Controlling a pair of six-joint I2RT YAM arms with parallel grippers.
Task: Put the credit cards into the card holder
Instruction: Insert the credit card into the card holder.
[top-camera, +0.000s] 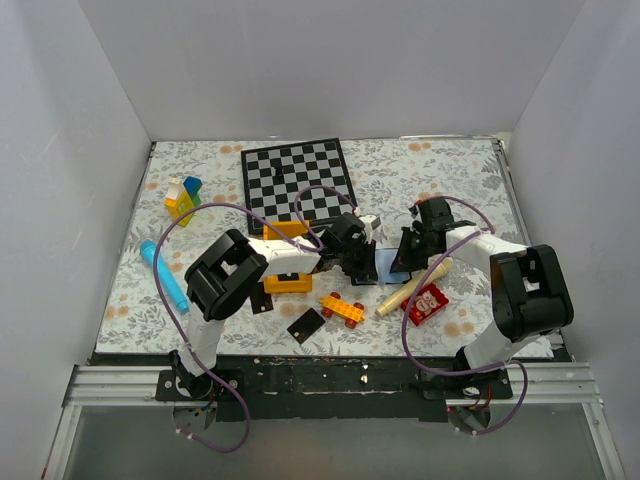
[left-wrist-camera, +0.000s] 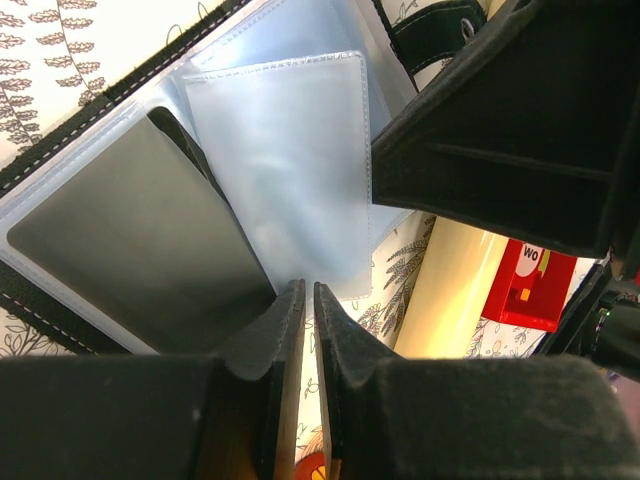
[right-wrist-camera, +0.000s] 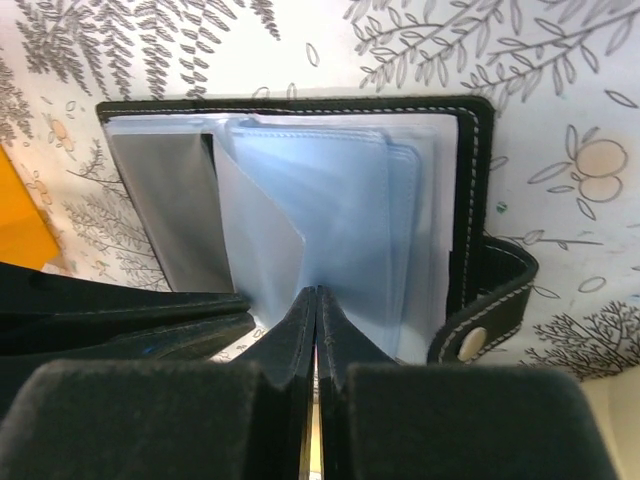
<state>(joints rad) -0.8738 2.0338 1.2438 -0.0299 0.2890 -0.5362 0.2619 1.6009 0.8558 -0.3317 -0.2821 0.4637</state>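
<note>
The card holder (top-camera: 388, 265) lies open mid-table, its black stitched cover (right-wrist-camera: 470, 180) flat and the snap tab (right-wrist-camera: 490, 310) off to one side. Clear blue-grey sleeves (right-wrist-camera: 340, 210) fan up from it. A dark credit card (left-wrist-camera: 140, 230) sits inside one sleeve (right-wrist-camera: 165, 210). My left gripper (left-wrist-camera: 308, 290) is pinched on the lower edge of a raised clear sleeve (left-wrist-camera: 290, 170). My right gripper (right-wrist-camera: 317, 292) is shut on the bunched sleeves from the opposite side. Another black credit card (top-camera: 306, 325) lies loose near the front edge.
A cream rod (top-camera: 412, 285) and a red packet (top-camera: 428, 302) lie right of the holder. An orange wheeled toy sits in front of the left arm, and an orange tray lies under it. A chessboard (top-camera: 297, 180), coloured blocks (top-camera: 183, 198) and a blue tube (top-camera: 165, 275) lie further off.
</note>
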